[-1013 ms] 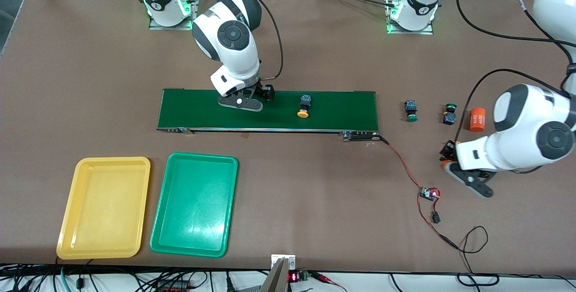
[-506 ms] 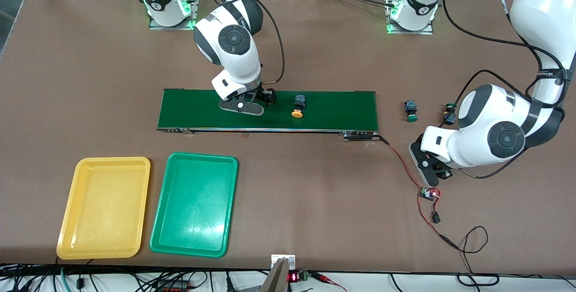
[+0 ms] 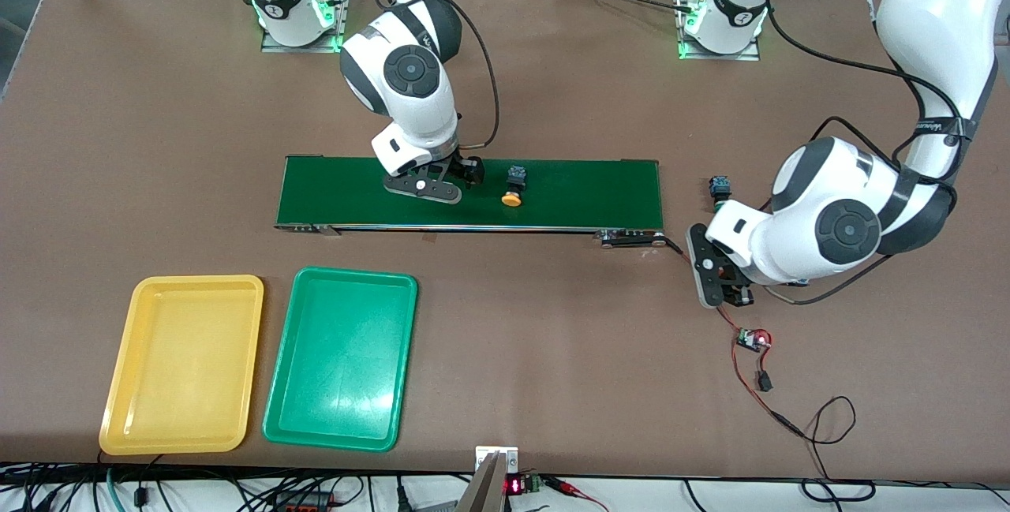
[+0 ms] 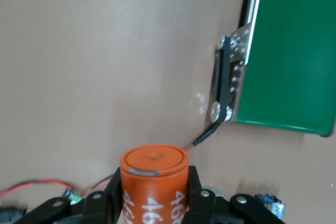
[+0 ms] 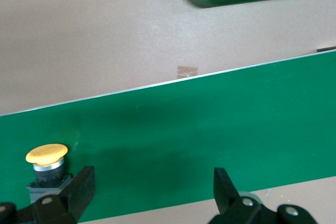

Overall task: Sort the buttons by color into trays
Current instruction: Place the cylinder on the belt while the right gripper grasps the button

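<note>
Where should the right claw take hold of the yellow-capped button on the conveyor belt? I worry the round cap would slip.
Probably by the boxy dark body, not the cap. The yellow-capped button lies on its side on the conveyor belt, cap toward the front camera. The body's flat sides suit the pads. The right claw, open above the belt beside it, could come straight down.

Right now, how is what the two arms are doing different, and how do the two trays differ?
The left gripper is shut on an orange cylinder near the belt's end; the right gripper hangs open and empty over the green belt, beside a yellow-capped button. The yellow tray lies toward the right arm's end; the green tray is beside it. Both trays are empty and alike in shape.
</note>
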### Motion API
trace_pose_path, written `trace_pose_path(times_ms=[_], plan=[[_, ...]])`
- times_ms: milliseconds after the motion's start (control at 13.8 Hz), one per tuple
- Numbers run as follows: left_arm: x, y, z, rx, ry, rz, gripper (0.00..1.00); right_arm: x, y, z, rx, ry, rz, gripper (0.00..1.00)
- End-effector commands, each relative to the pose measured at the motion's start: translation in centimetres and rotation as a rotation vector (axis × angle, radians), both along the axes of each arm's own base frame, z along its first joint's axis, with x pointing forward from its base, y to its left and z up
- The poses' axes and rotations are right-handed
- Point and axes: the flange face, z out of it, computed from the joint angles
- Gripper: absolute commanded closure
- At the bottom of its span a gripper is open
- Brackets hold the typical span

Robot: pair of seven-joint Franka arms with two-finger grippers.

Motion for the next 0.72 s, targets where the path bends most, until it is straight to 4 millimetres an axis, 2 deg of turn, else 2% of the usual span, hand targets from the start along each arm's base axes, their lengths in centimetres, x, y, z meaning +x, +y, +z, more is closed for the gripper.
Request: trace_pose_path(times_ms=[0,145,362,651], plan=[[-1.5,-2.9,-0.4,-0.003,0.024,-0.083,0.88,0.5,1.3,-0.4,0.007,-0.015,-0.012,0.00],[-3.1,-4.3,-2.1,0.008,0.060,-0.121,0.88,0.7,2.8,-0.7,0.018,-0.018,-0.013,0.00],[-6.8,-8.1,-3.8,0.004,0.119,-0.201,0.89,1.0,3.0,-0.7,0.021,-0.020,-0.021,0.00],[-10.0,-9.7,-6.6,0.026,0.180,-0.213,0.93,1.0,3.2,-1.3,0.020,-0.015,-0.039,0.00]])
